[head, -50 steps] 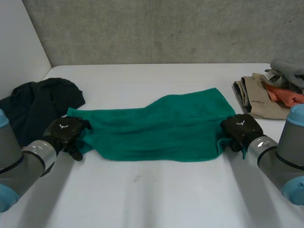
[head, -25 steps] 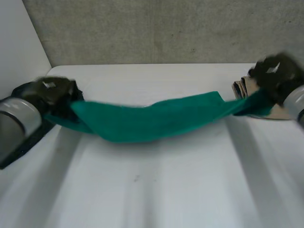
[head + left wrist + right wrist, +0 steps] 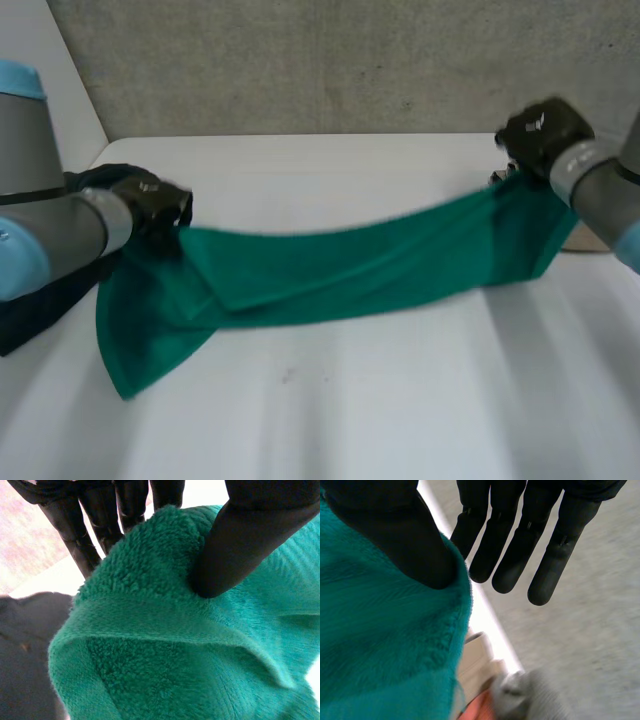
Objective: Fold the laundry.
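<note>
A green towel hangs above the white table, stretched between my two hands and sagging in the middle. My left hand grips its left end, and a loose corner droops below it toward the table. In the left wrist view the thumb presses the fluffy towel against the fingers behind it. My right hand holds the right end higher, near the back right. There the thumb clamps the towel's edge, with the fingers straight beyond it.
A dark garment lies at the table's left edge beside my left arm. Under my right hand a pile of tan, orange and grey clothes sits at the back right. A grey wall closes the far side.
Both hands have lifted the towel off the table and pulled it taut. The left hand closed on its end, and the right hand rose toward the back right.
</note>
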Controlling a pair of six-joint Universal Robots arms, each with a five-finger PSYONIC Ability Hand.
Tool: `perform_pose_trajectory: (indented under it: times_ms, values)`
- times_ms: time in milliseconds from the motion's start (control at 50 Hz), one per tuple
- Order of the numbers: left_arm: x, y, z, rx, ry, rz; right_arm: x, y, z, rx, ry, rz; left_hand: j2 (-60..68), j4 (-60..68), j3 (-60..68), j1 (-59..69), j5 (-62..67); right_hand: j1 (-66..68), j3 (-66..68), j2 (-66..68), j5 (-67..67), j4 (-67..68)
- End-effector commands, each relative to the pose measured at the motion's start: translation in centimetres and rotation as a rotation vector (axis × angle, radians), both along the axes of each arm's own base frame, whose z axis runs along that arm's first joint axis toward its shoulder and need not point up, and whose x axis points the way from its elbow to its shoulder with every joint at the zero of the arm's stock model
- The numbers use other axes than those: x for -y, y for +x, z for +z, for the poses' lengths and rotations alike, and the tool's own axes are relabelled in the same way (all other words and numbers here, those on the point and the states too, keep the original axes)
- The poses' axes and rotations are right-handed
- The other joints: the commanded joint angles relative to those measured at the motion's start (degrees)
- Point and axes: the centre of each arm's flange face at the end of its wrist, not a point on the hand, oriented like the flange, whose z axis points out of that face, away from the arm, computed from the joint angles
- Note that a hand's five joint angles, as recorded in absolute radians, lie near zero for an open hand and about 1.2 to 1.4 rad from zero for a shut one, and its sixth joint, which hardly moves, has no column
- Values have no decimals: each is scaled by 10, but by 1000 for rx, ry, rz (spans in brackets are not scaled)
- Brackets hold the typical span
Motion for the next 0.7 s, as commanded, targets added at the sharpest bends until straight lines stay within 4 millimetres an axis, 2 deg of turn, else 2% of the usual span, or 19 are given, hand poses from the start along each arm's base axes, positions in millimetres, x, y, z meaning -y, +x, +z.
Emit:
perform_pose_trajectory:
  times_ms: [20, 100, 160, 220, 320, 340, 380, 400, 460, 480, 520, 540, 640, 680, 700]
  values:
    - [36, -21, 124, -328, -559, -21, 38, 16, 110, 414, -659, 35, 115, 114, 119, 137, 139, 149, 118, 123, 127, 113]
    - [28, -15, 172, -529, -714, -9, 27, 14, 144, 533, -859, 102, 115, 114, 119, 137, 139, 149, 118, 123, 127, 113]
    - [24, -8, 176, -565, -704, 14, 24, 10, 144, 544, -859, 121, 115, 114, 119, 137, 139, 149, 118, 123, 127, 113]
    - [23, -2, 162, -528, -630, 36, 23, 8, 132, 529, -789, 148, 115, 114, 119, 137, 139, 149, 118, 123, 127, 113]
    - [13, -1, 114, -441, -384, 29, 22, -2, 90, 478, -595, 135, 115, 114, 119, 137, 139, 149, 118, 123, 127, 113]
    - [7, -2, 93, -407, -287, 19, 20, -4, 71, 453, -514, 134, 115, 114, 119, 137, 139, 149, 118, 123, 127, 113]
    - [3, -1, 70, -373, -197, 17, 15, -5, 51, 427, -431, 134, 115, 114, 119, 137, 139, 149, 118, 123, 127, 113]
    - [-3, -1, 50, -342, -128, 14, 10, -8, 30, 396, -344, 134, 115, 114, 119, 137, 139, 149, 118, 123, 127, 113]
    - [-9, 0, 19, -279, -50, 9, 0, -9, -4, 345, -215, 141, 115, 114, 119, 137, 139, 149, 118, 123, 127, 113]
    - [-9, 1, -1, -230, -22, 6, -7, -10, -27, 308, -134, 147, 115, 114, 119, 137, 139, 149, 118, 123, 127, 113]
    - [-7, 2, -20, -175, -11, 1, -13, -10, -50, 266, -63, 150, 115, 114, 119, 137, 139, 149, 118, 123, 127, 113]
    - [-3, 1, -38, -117, -11, -9, -18, -11, -70, 221, -13, 155, 115, 114, 119, 137, 139, 149, 118, 123, 127, 113]
    - [13, 1, -79, 43, -33, -7, -23, -13, -108, 112, 54, 147, 85, 84, 90, 108, 109, 149, 118, 123, 127, 113]
    - [17, 0, -86, 78, -38, -2, -22, -14, -113, 97, 65, 133, 14, 13, 19, 37, 38, 149, 118, 123, 127, 113]
    - [19, -2, -89, 101, -46, 3, -22, -15, -114, 97, 67, 119, -98, -99, -93, -75, -74, 149, 118, 123, 127, 113]
